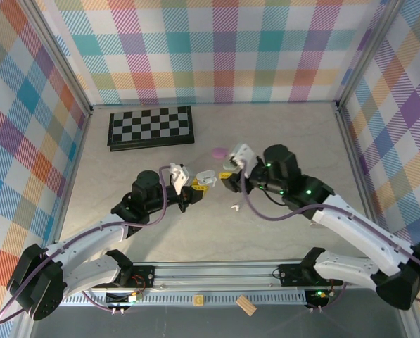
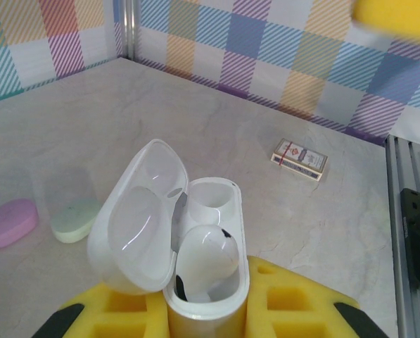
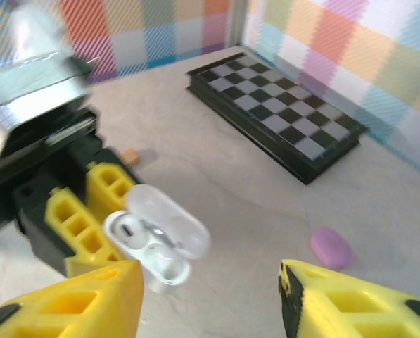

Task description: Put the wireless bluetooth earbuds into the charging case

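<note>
My left gripper [image 1: 193,186] is shut on the open white charging case [image 2: 208,296], which stands upright between its yellow pads [image 2: 294,299]. The lid [image 2: 136,225] is swung to the left. One white earbud [image 2: 206,257] sits in the near socket and the far socket [image 2: 211,201] is empty. The case [image 3: 157,243] also lies ahead of my right gripper [image 3: 210,303], whose yellow fingers [image 3: 76,303] stand wide apart with nothing between them. That gripper [image 1: 229,172] hovers just right of the case [image 1: 206,177]. Another white earbud [image 1: 233,207] lies loose on the table in front of them.
A purple closed case [image 1: 219,151] lies behind the grippers, and beside it a pale green case [image 2: 72,218]. A folded chessboard [image 1: 151,127] rests at the back left. A small printed box [image 2: 299,159] lies on the table, and a wooden block [image 1: 246,304] on the near rail.
</note>
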